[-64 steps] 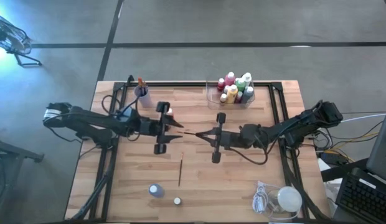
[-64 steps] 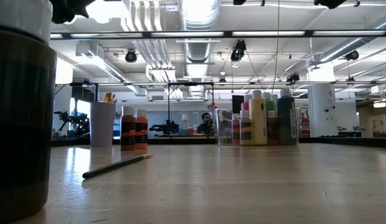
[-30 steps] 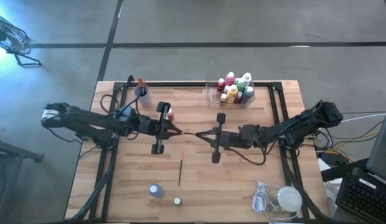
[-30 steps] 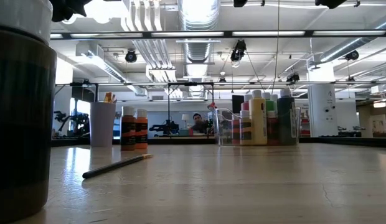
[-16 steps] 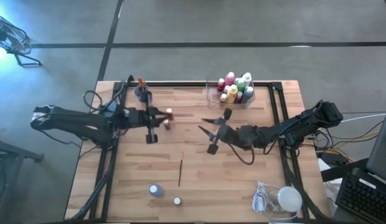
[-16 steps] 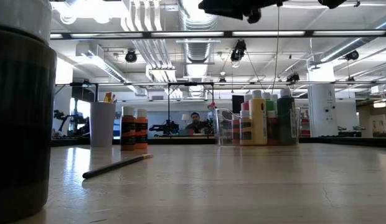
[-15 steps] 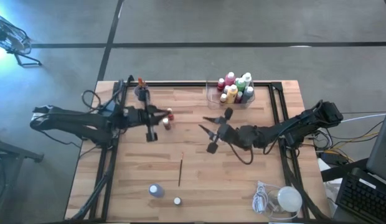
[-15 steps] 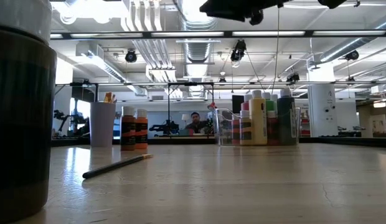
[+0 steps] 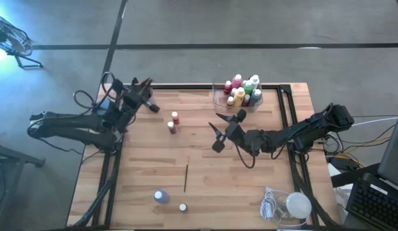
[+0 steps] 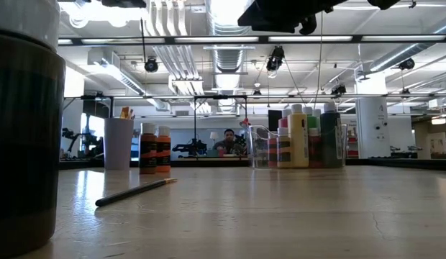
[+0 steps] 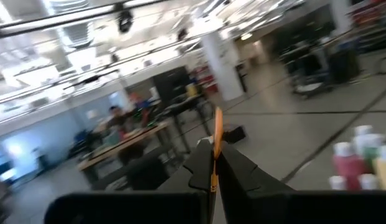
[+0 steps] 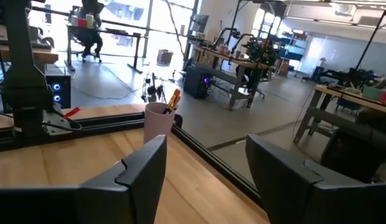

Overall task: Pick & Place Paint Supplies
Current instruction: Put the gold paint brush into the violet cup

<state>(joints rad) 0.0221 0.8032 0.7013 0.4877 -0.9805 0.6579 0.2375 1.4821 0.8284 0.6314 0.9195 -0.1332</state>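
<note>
Over the table's far left corner, my left gripper is shut on a thin orange-ended paintbrush. My right gripper hangs open and holds nothing above the middle of the table. Two small orange-red bottles stand between the arms. Another paintbrush lies flat on the wood nearer the front. A clear tray at the far edge has several pale-capped bottles standing in it. The purple cup stands at the far left and is mostly hidden under my left gripper in the high view. My left gripper pinches the paintbrush's shaft between its two fingers, a little back from the orange end. The brush lies across the fingers, and its orange end sticks out past them. It is lifted clear of the table.
A pale-capped bottle and a smaller one stand near the front edge. A white round lump with a coiled cord lies at the front right. A black frame rail runs along the far edge. A person sits in the room beyond the table.
Both grippers were holding one paintbrush between them over the table's middle. My right gripper has opened, let go and rolled, moving a little toward the far edge. My left gripper has carried the brush up and toward the far left corner, over the purple cup, turning as it went.
</note>
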